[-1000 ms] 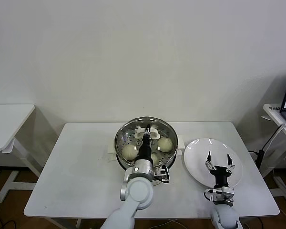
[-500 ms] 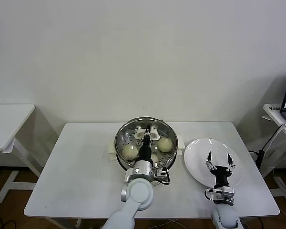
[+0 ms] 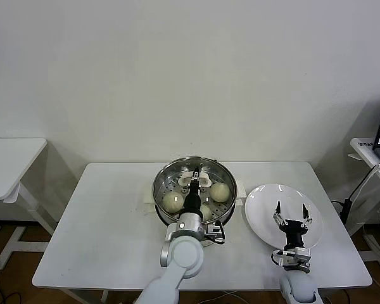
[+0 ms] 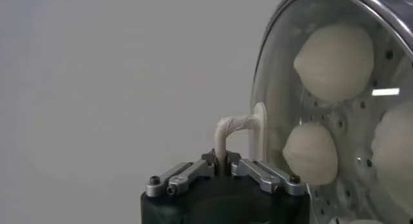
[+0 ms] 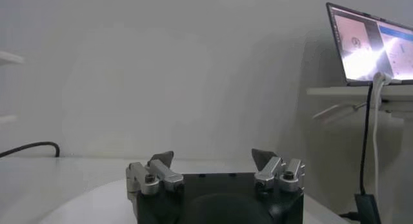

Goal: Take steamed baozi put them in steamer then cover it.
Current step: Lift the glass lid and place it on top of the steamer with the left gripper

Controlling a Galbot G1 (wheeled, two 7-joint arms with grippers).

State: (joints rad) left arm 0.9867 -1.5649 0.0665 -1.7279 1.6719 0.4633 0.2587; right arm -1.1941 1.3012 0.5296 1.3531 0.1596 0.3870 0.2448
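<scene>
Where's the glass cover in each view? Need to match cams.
Head view: cover sits over the steamer at table centre; left pincer is shut on its handle.
Left wrist view: cover fills the picture's right side.
Right wrist view: not in it.
Shared landmark: the cream handle.

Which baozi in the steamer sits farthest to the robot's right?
The baozi right of the left gripper; the others lie left of the arm or under it.
</scene>
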